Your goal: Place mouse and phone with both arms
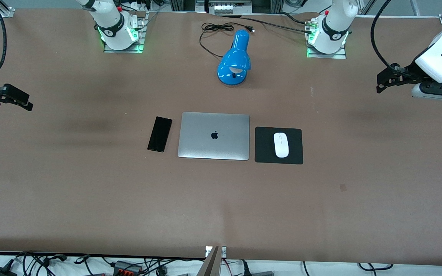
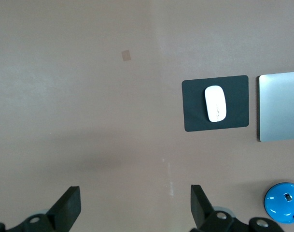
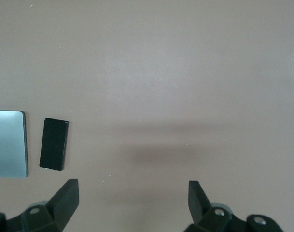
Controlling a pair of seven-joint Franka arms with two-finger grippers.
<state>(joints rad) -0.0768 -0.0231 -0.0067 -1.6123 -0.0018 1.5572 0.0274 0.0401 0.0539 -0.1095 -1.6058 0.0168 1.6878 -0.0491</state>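
Observation:
The white mouse [image 1: 281, 145] lies on a square black pad [image 1: 297, 156] beside the closed silver laptop [image 1: 214, 135], toward the left arm's end. It also shows in the left wrist view [image 2: 215, 103]. The black phone [image 1: 160, 134] lies flat on the table beside the laptop, toward the right arm's end, and shows in the right wrist view [image 3: 54, 144]. My left gripper [image 1: 381, 82] is open and empty, up over bare table at the left arm's end [image 2: 135, 205]. My right gripper [image 1: 28, 104] is open and empty, up over bare table at the right arm's end [image 3: 133, 200].
A blue desk lamp [image 1: 235, 59] with a black cord lies farther from the front camera than the laptop, between the two arm bases. The brown table [image 1: 90, 199] is bare around both grippers and nearer the front camera.

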